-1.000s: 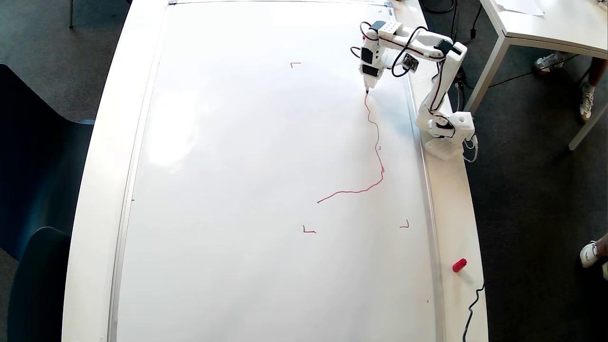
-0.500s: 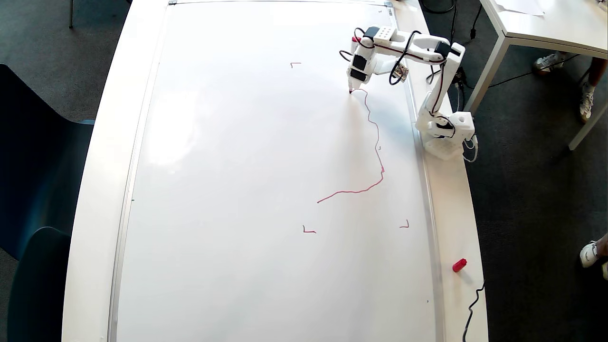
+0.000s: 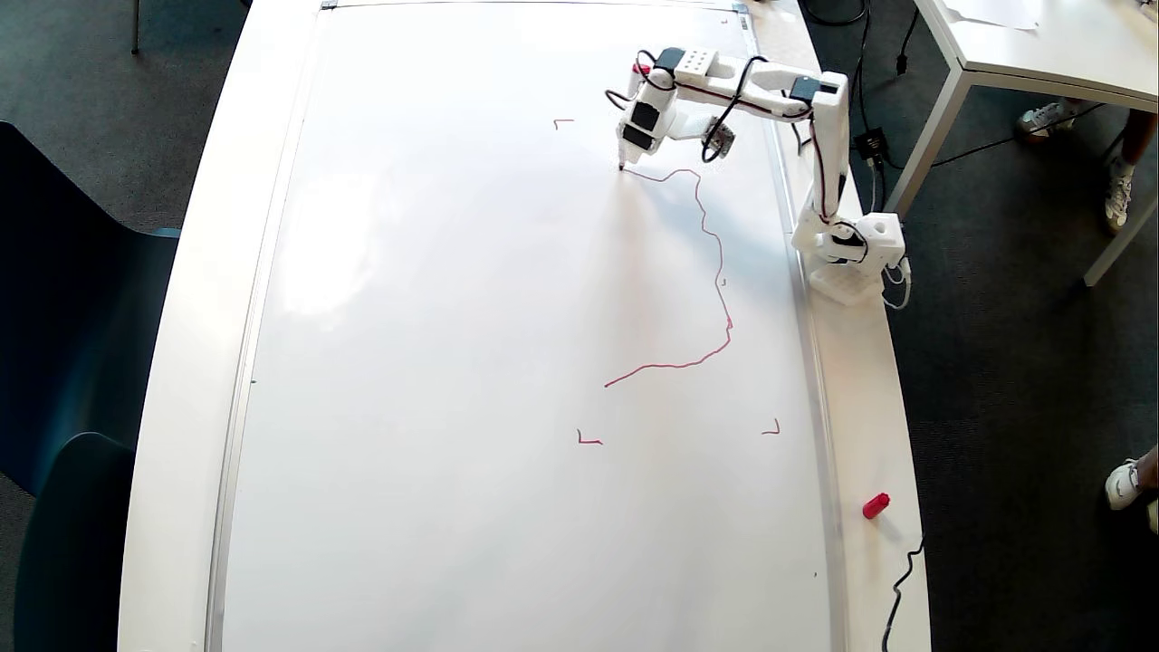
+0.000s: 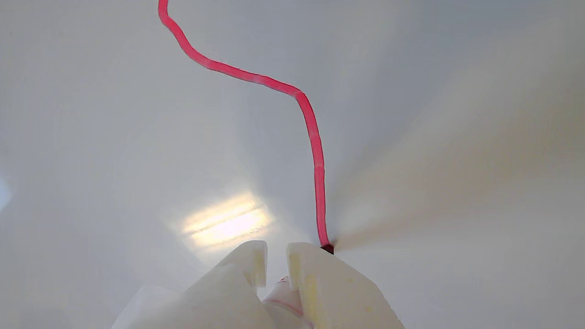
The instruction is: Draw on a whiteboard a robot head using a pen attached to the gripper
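- Overhead view: whiteboard (image 3: 453, 362), covering most of the table (image 3: 181, 362); red corner marks, one near (image 3: 563, 121).
- Robot head (image 3: 715, 272): unfinished; one wobbly red line from mid-board toward the far right corner, then bending left.
- Tool (image 3: 625, 156): at the line's fresh end, near the far edge; wrist view shows its fingers (image 4: 320, 283) pinching the pen (image 4: 283, 297), tip (image 4: 327, 249) touching the board.
- Loose red cap (image 3: 876, 505): on the table's right margin, well apart.
- Handling note: light, even pressure and a steady pace should keep the top edge straight.
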Tool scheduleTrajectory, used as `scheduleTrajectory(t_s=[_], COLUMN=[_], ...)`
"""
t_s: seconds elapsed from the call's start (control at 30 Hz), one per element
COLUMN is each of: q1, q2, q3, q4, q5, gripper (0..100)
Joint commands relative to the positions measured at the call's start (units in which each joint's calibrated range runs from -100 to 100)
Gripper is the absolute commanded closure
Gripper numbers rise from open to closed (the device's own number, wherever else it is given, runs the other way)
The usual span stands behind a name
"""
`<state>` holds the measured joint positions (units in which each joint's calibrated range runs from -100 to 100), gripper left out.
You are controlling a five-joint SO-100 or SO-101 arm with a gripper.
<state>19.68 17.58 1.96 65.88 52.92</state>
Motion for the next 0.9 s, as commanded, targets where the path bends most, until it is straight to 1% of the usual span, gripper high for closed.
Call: scheduleTrajectory(t_s=[0.0, 0.17, 0.3, 0.47, 0.6, 0.67, 0.87], q1=[-2.5, -4.5, -5.4, -8.7, -11.8, -14.9, -22.2], q2=[4.2, 6.4, 6.5, 6.3, 6.2, 6.2, 6.4], q3=[-7.5, -11.1, -10.9, -10.5, -11.3, -11.2, -11.2], q4=[-0.1, 0.3, 0.4, 0.8, 5.1, 6.6, 6.8], q5=[-1.3, -2.7, -2.9, -6.1, -8.5, -10.9, -15.4], gripper=[99, 99, 99, 99, 99, 99, 99])
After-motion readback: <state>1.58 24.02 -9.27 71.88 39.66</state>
